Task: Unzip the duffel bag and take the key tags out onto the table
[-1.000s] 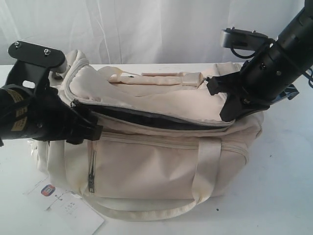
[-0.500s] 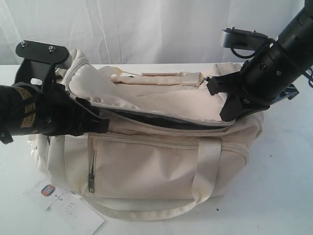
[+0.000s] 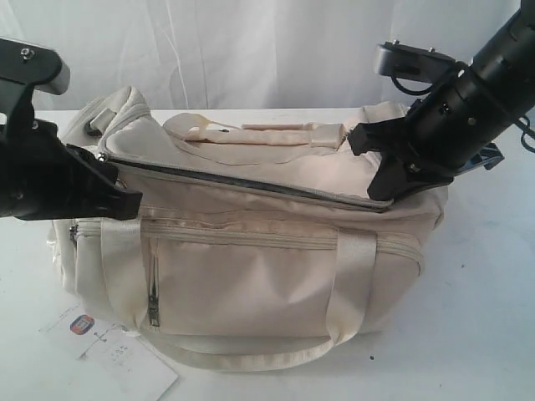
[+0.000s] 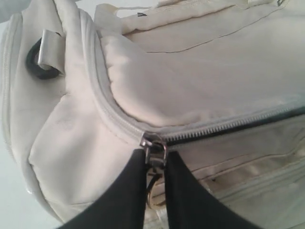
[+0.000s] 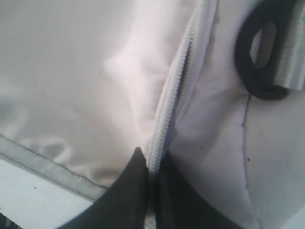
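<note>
**Item: duffel bag** (image 3: 251,267). Cream fabric. It sits on its base in the middle of the white desk (image 3: 485,334), long side towards the near edge.

**Top zipper** (image 3: 251,185). Grey-trimmed. It runs from the bag's left end down to its right end and shows as a thin dark line. Close up, a narrow dark slit shows to the right of the slider.

**Handles.** The far webbing handle (image 3: 251,134) lies flat across the top panel. The near handle (image 3: 251,357) droops onto the desk in front of the bag.

**Front pocket.** Its zip (image 3: 251,236) runs across the near face and is closed.

**Fittings.** A black ring (image 4: 40,64) hangs in a webbing loop on the left end panel.

**Left claw** (image 4: 155,157). At the bag's left end, with both black fingers drawn in on the metal zipper pull (image 4: 155,151), pinching it just under the slider.

**Right claw** (image 5: 151,162). At the bag's right end, fingers pressed together on the zipper band, gripping the bag's fabric there.

**Other.** A white paper hang-tag (image 3: 117,355) with a small orange-blue logo lies flat on the desk at the near left, just beside the bag's corner.
</note>
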### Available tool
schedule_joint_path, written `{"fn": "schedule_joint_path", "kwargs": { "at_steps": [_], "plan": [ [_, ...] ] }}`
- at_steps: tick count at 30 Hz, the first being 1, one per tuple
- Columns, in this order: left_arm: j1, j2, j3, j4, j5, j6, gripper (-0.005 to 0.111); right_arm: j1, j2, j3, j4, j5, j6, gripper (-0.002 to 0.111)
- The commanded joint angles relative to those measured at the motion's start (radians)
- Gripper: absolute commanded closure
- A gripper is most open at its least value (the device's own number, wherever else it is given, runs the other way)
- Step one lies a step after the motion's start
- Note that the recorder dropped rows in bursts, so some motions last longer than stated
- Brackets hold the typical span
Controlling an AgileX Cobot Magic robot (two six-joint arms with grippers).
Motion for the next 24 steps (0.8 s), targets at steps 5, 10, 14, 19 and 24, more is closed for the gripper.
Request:
{"fn": "schedule_joint_path", "kwargs": {
  "at_steps": [5, 10, 14, 19, 24],
  "plan": [
    [0.004, -0.061, 0.005, 0.100, 0.098, 0.089, 0.107, -0.008, -0.009, 0.003, -0.039, 0.012, -0.009, 0.108],
    [0.004, -0.061, 0.005, 0.107, 0.047, 0.091, 0.107, -0.006, -0.104, -0.009, 0.291, 0.054, -0.487, 0.096],
    [0.004, -0.061, 0.005, 0.099, 0.030, 0.089, 0.107, -0.006, -0.136, -0.011, 0.287, -0.027, -0.623, 0.064],
    [0.004, -0.061, 0.005, 0.071, 0.028, 0.090, 0.107, -0.006, -0.138, -0.011, 0.287, -0.063, -0.653, 0.044],
    [0.004, -0.061, 0.005, 0.071, 0.023, 0.091, 0.107, 0.015, -0.168, -0.011, 0.438, -0.038, -0.873, 0.045]
  ]
}}
